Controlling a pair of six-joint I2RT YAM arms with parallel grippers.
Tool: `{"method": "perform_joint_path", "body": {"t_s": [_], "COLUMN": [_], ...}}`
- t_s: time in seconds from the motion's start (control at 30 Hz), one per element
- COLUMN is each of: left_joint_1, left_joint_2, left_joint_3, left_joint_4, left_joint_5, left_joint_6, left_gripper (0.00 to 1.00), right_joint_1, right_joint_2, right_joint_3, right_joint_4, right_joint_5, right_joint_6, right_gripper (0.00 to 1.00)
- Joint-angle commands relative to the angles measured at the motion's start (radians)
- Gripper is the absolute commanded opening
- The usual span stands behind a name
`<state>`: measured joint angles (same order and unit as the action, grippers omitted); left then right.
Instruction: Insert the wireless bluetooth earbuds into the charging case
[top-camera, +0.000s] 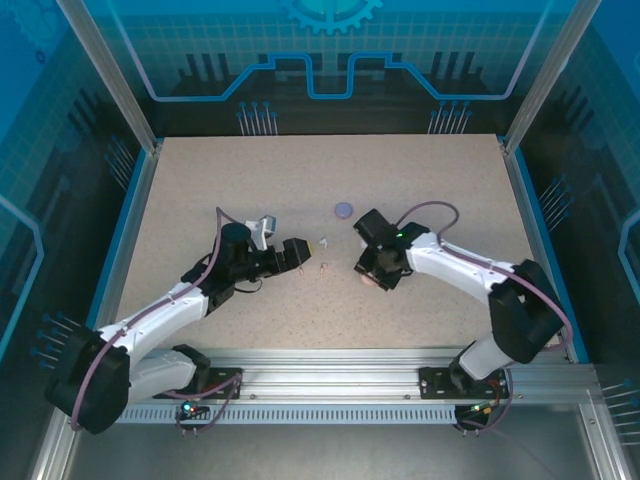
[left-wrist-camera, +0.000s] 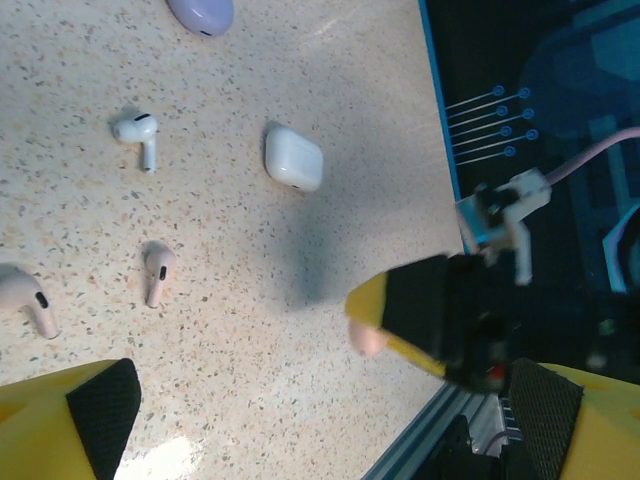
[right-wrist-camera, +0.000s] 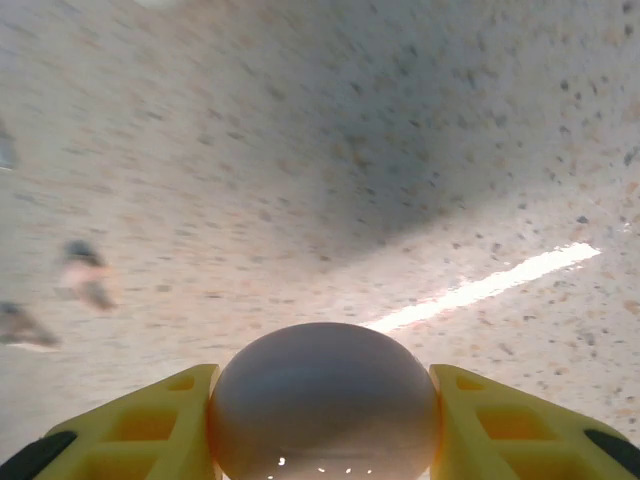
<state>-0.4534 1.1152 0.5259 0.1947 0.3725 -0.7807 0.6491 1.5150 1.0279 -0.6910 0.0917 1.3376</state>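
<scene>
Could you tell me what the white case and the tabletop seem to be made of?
The white case looks like smooth hard plastic, given its rounded edges and soft sheen. The tabletop seems a matte speckled laminate or composite, judging by its flecks.

**Fig. The setting in front of me.** The counter (top-camera: 200, 200) is a pale, speckled slab, beige with dark and orange flecks. A blue trim (top-camera: 128, 215) borders its left and right sides. A slotted metal rail (top-camera: 340, 385) runs along my near edge. Two slanted metal posts (top-camera: 110, 70) rise at the far corners. Between them stands a blue see-through back panel (top-camera: 330, 60), printed with a gear emblem (top-camera: 330, 22) and angular lines. Beyond the trim, the dark side wall carries thin blue lines tipped with dots (left-wrist-camera: 490, 115). Seen close up, a bright streak of light (right-wrist-camera: 480, 290) crosses the counter just below a soft shadow (right-wrist-camera: 400, 190).
</scene>
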Motion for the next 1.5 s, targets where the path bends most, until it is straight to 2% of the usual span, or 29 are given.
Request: {"method": "perform_joint_path", "body": {"t_s": [0.0,0.2,0.53,1.0,1.47], "left_joint_1": [-0.036,-0.125,-0.243,-0.259,-0.26], "left_joint_2": [-0.026,0.04,0.234,0.376,0.436], "left_joint_3": [-0.041,-0.081,-0.04,0.039,0.066], "left_joint_4": [0.189,0.341,0.527,0.654,0.703], "left_joint_5": [0.009,-0.061,-0.171,-0.241,-0.269], "left_joint_6": [0.02,0.061,0.093,0.101,0.096], "left_gripper": [0.99,0.97,0.73,0.61,0.43], "right_joint_1": [-0.041,-0.061,-0.035,0.025,0.046], "right_joint_2": [-0.047,-0.05,-0.034,-0.009,-0.003], "right_joint_3": [-0.006,0.058,0.093,0.142,0.155], "right_joint_4": [0.074,0.128,0.197,0.197,0.2], "right_joint_5": [-0.032,-0.083,-0.106,-0.096,-0.096], "right_joint_6": [0.066,0.133,0.245,0.266,0.268], "right_gripper": [0.33,0.33,0.33,0.32,0.32]}}
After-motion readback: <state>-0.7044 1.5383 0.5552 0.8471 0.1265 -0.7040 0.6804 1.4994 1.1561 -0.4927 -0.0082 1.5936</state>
